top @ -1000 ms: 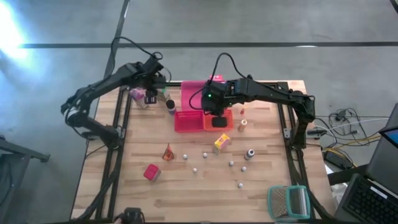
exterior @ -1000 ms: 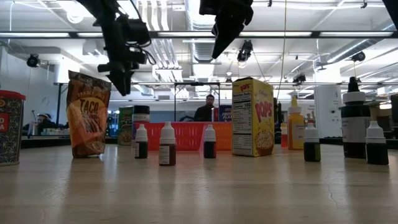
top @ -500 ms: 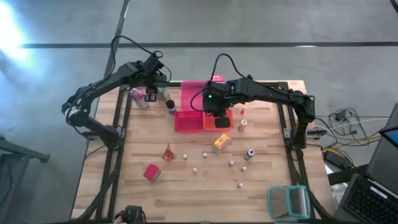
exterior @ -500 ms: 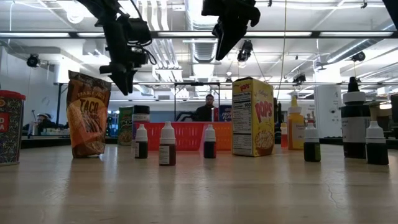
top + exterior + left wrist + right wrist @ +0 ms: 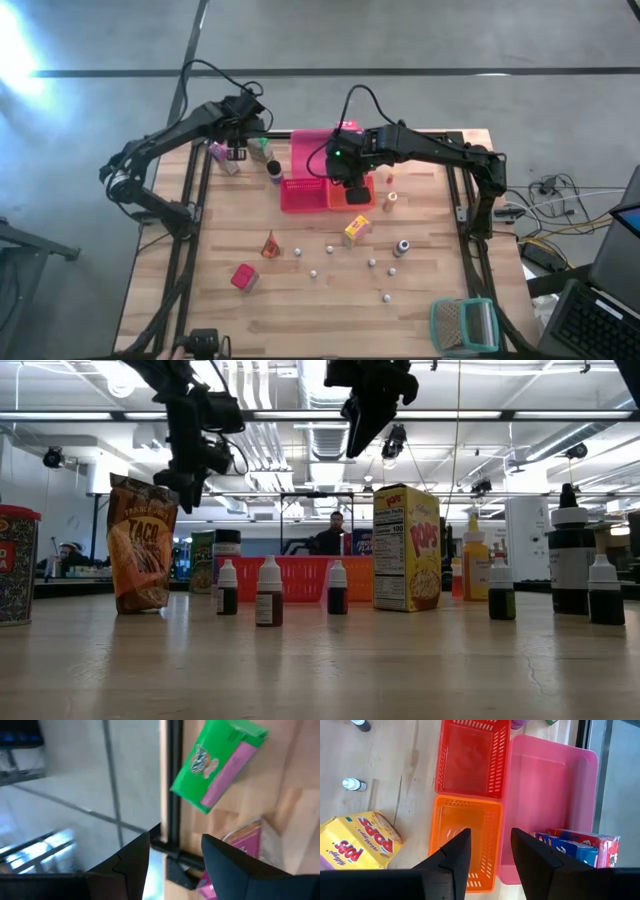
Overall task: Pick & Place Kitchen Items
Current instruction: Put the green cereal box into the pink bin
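Note:
Toy groceries are scattered over the wooden table. My left gripper (image 5: 237,150) (image 5: 175,865) is open and hovers above the far left corner, over the table's edge. Just beyond its fingers a green carton with a pink side (image 5: 220,762) stands upright, and a pink packet (image 5: 245,845) lies beside one finger. My right gripper (image 5: 350,182) (image 5: 490,852) is open and hangs high above the orange tray (image 5: 465,835), holding nothing. A blue-and-red carton (image 5: 580,847) lies in the pink tray (image 5: 550,795). A yellow Pops carton (image 5: 355,842) stands on the table.
The red tray (image 5: 303,193) sits beside the orange tray. Nearer on the table stand an orange taco bag (image 5: 270,244), a red can (image 5: 243,277) and small dropper bottles (image 5: 268,592). A teal-framed wire-mesh thing (image 5: 463,324) lies at the near right corner.
My left gripper has moved a little toward the table's left and far edges and has turned somewhat, staying open. My right gripper has shifted only slightly above the trays. None of the groceries has moved.

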